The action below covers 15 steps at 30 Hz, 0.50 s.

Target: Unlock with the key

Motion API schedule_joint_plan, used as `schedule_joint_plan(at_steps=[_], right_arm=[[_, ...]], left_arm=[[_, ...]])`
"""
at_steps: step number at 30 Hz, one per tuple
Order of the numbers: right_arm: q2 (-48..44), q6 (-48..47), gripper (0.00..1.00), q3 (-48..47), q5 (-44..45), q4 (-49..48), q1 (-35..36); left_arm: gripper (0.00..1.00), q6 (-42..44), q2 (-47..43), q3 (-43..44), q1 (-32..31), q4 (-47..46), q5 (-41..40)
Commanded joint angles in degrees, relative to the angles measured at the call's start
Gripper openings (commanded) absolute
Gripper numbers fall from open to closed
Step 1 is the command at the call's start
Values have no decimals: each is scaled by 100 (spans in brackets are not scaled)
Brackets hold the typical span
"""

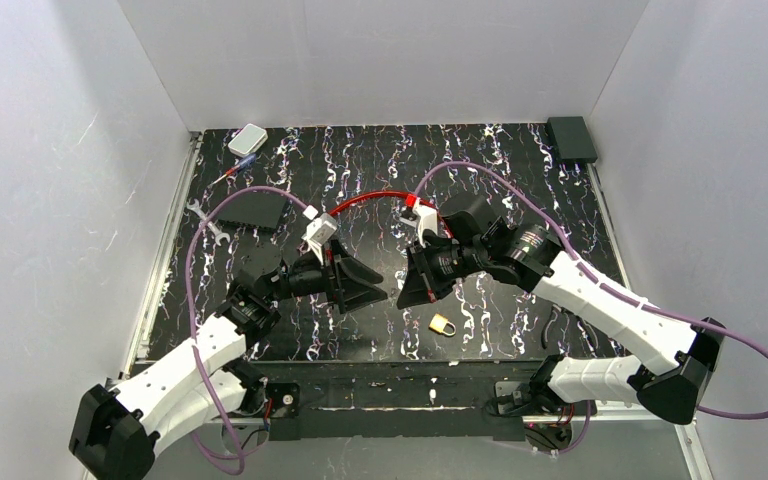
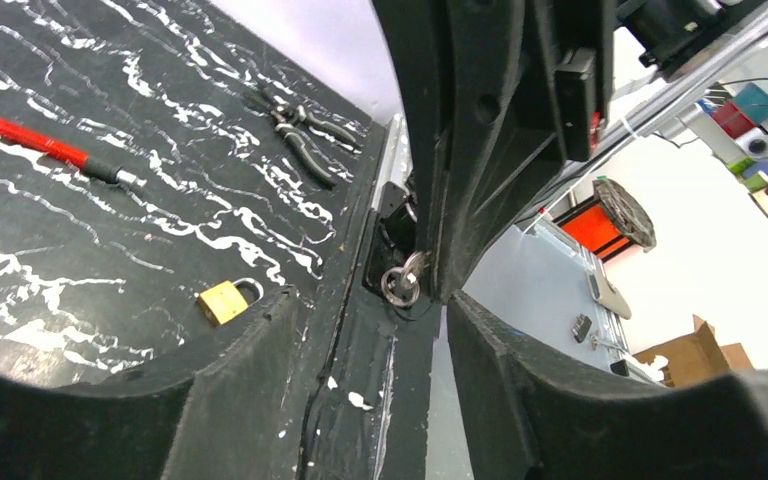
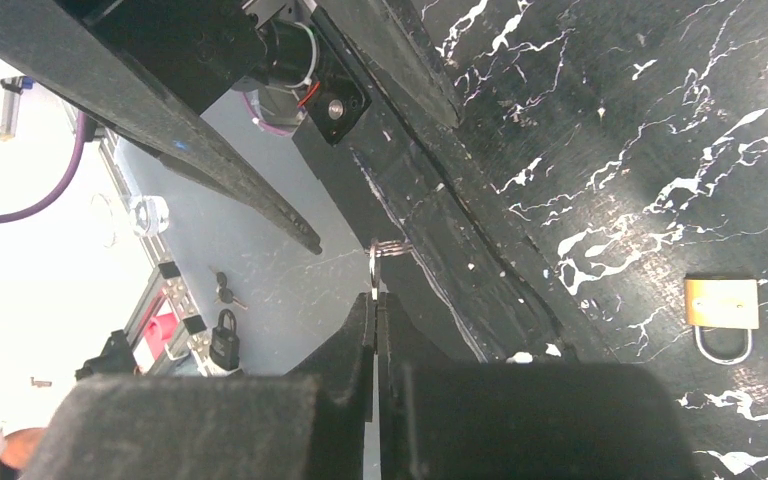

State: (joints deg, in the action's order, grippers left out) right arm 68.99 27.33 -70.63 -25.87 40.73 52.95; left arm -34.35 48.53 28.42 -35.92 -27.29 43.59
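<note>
A small brass padlock (image 1: pixel 442 325) lies flat on the black marbled table near the front edge, also seen in the left wrist view as the padlock (image 2: pixel 225 300) and in the right wrist view as the padlock (image 3: pixel 722 305). My right gripper (image 3: pixel 376 300) is shut on the key's ring, and the key (image 3: pixel 390 248) sticks out past its tips. From the left wrist camera the key and ring (image 2: pixel 402 282) hang in the right gripper's dark fingers. My left gripper (image 2: pixel 370 300) is open and empty, its tips just short of the key. The two grippers (image 1: pixel 380 287) (image 1: pixel 403 298) face each other above the table's middle.
Pliers (image 2: pixel 305 140) lie at the front right of the table, and a red cable (image 1: pixel 370 200) lies behind the grippers. A white box (image 1: pixel 247 139), a screwdriver (image 1: pixel 235 170), a wrench (image 1: pixel 205 220) and a flat black pad (image 1: pixel 250 208) sit at the back left. A black box (image 1: pixel 571 138) is at the back right.
</note>
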Motion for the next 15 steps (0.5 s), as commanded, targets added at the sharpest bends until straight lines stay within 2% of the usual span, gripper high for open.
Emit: schedule_joint_plan(at_steps=[1,6,10,15], right_arm=[[-59,95,1,58,-409,-197,31],[-80,108,1,172,-528,-431,49],[-40,52,1,131,-520,-413,49],[-23,18,1,102,-490,-404,49]], left_arm=[[52,-233,290,20,-78,-915,421],[48,-355,543,90,-160,-1226,587],[40,-433,647,145,-187,-1294,714],[38,-508,649,137,-196,-1314,756]])
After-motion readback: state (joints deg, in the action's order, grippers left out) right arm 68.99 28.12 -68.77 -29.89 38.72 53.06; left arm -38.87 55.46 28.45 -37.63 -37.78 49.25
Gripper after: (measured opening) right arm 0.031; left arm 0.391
